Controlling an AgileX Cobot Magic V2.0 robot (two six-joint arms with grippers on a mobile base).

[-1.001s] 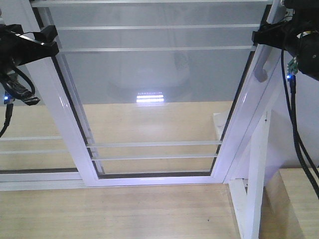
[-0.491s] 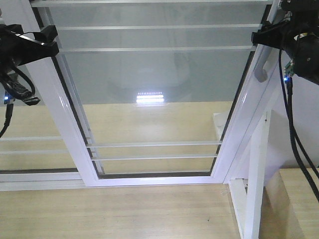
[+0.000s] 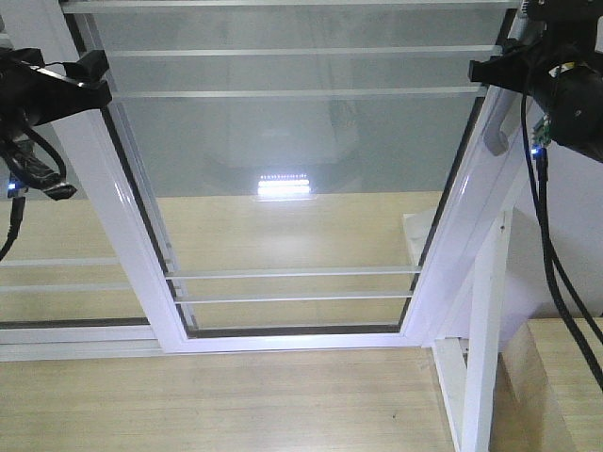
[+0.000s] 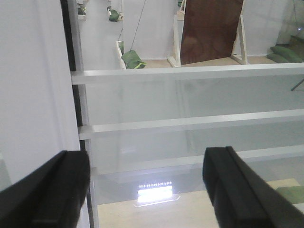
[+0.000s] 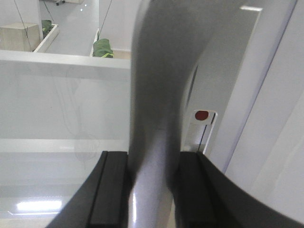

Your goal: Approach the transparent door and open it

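1. Door (image 3: 283, 226) stood directly ahead, with its handle (image 5: 156, 95) on the right edge.
2. Right gripper (image 5: 153, 190) was clamped on the handle. Left gripper (image 4: 147, 190) hung open and empty near the door's left edge.
3. The grasp looked done. The next move was likely a steady leftward pull to slide the door.

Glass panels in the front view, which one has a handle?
The centre panel: a grey handle sits on its right frame, between the jaws of the right gripper. The left panel has none.
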